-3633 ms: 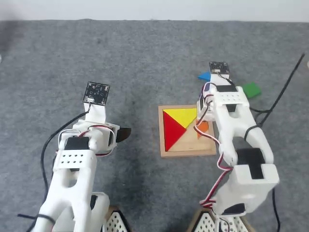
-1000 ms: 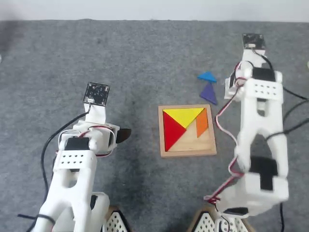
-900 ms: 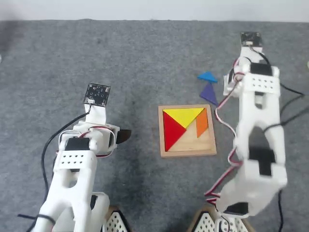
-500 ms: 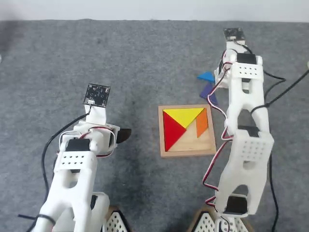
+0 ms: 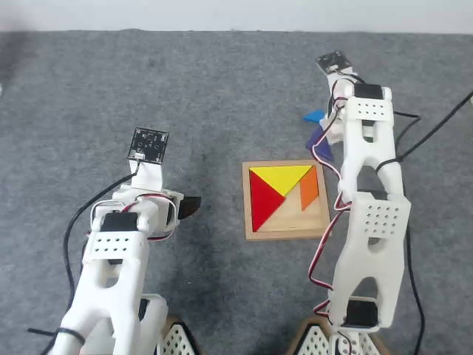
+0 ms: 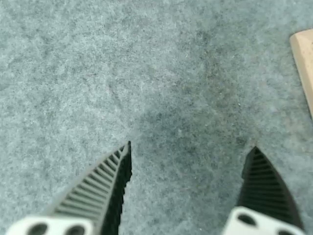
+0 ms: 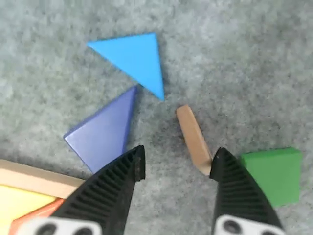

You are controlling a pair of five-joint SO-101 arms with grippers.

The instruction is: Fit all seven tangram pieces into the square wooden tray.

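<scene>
The square wooden tray point(image 5: 287, 231) lies between the arms and holds a yellow triangle point(image 5: 281, 177), a red triangle point(image 5: 264, 200) and an orange piece point(image 5: 309, 189). My right gripper point(image 7: 179, 158) hangs open just beyond the tray's far right corner point(image 7: 34, 179). Below it lie a blue triangle point(image 7: 134, 56), a purple triangle point(image 7: 103, 133), a narrow tan piece point(image 7: 193, 140) and a green square point(image 7: 272, 174). The tan piece sits between the fingertips, close to one finger. In the high view the blue triangle point(image 5: 314, 116) and the purple triangle point(image 5: 318, 143) peek out beside the right arm point(image 5: 366, 122). My left gripper point(image 6: 190, 149) is open over bare carpet.
Grey carpet covers the whole table. The left arm point(image 5: 137, 214) stands well to the left of the tray, whose edge point(image 6: 303, 54) shows in the left wrist view. Cables trail to the right of the right arm.
The orange piece now lies in the tray. The right arm moved off the tray, went out to the far right, then swung left over the loose pieces. The left arm stayed still.
</scene>
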